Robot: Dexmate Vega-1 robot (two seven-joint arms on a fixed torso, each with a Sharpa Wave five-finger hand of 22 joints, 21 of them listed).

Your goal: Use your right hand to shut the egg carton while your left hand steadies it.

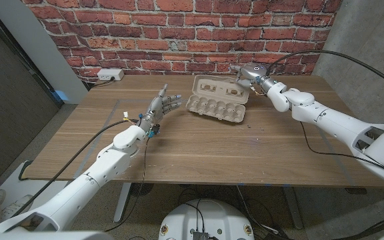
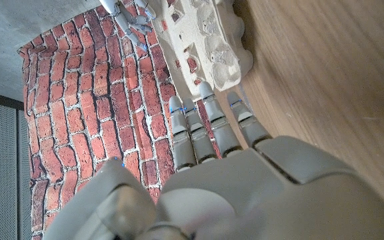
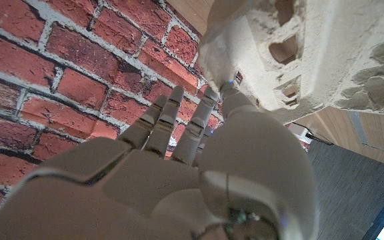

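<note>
Leftmost, the robot's left hand hovers over the wooden table, fingers straight and slightly apart, holding nothing, just beside the grey pulp-cardboard egg carton. That carton lies open near the table's far edge, its lid tilted up toward the red brick wall. Rightmost, the right hand is at the lid's far corner, fingers extended; whether it grips the lid I cannot tell.

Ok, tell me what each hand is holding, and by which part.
If anything is gripped, it is only the egg carton. The left hand is open beside the egg carton; the right hand is at the far corner of its raised lid, but whether it grips the lid I cannot tell.
</note>
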